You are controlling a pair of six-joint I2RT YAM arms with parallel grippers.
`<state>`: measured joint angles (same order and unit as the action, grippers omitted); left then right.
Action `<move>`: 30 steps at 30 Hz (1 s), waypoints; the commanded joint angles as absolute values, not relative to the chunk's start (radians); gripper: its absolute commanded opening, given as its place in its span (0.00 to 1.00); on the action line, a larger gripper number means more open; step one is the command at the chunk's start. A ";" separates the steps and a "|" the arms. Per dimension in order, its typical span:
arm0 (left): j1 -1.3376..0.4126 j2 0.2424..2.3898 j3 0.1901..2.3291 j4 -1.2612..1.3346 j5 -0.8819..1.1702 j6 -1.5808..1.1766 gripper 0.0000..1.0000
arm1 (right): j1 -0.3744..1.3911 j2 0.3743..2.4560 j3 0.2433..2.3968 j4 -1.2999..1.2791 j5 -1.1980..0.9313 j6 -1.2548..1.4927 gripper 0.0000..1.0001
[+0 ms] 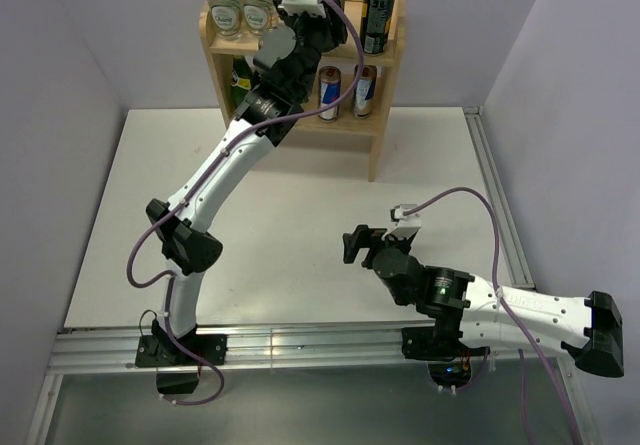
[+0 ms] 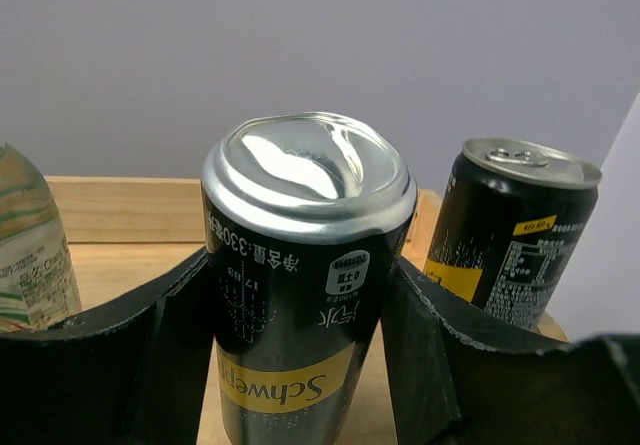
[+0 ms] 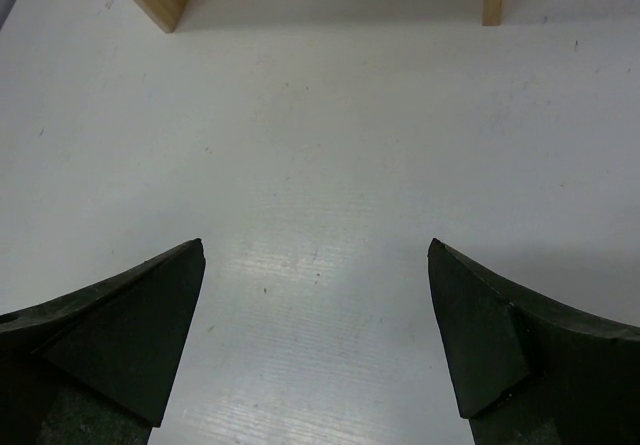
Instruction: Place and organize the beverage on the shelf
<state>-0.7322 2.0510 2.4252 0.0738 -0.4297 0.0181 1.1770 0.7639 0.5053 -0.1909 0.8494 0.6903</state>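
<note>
**Inventory: shelf stn, current state**

1. shelf [image 1: 386, 115]: standing at far edge of table [image 1: 300, 225], by back wall.
2. L gripper [image 2: 300, 295]: reaching over shelf's top board. Fingers [image 2: 440, 355] are pinching black Schweppes can [image 2: 300, 255] on both flanks. Can is standing vertical btwn pads, lettering reading inverted in wrist view. Can't tell whether its base is touching the board, as it's out of frame.
3. second black can [image 2: 515, 235]: standing on top board near R end, just beside held can, not touching it.
4. clear bottles [image 1: 225, 0], qty 2: standing side by side at L end of top board.
5. Lower tier: green bottle [image 1: 240, 80] at L, partly hidden by arm. slim cans [image 1: 329, 92], qty 2, standing side by side toward R.
6. R gripper [image 3: 316, 250]: hovering low over bare table, well apart from shelf. Fingers are spreading wide, gripping nothing.
</note>
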 commanded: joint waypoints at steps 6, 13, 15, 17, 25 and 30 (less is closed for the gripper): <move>-0.695 2.072 2.516 0.325 -0.361 0.009 0.01 | 1.172 0.796 0.480 -0.107 0.827 0.719 0.99; -0.693 2.109 2.511 0.290 -0.325 0.009 0.01 | 1.170 0.819 0.480 -0.086 0.822 0.712 0.99; -0.693 2.118 2.511 0.279 -0.315 0.009 0.01 | 1.170 0.822 0.480 -0.084 0.821 0.713 0.99; -0.692 2.120 2.507 0.267 -0.310 -0.029 0.01 | 1.170 0.822 0.479 -0.084 0.818 0.715 0.99; -0.692 2.095 2.436 0.281 -0.282 -0.032 0.44 | 1.170 0.824 0.480 -0.094 0.822 0.718 0.99; -0.693 2.089 2.421 0.272 -0.258 -0.021 0.82 | 1.170 0.821 0.482 -0.098 0.824 0.721 0.99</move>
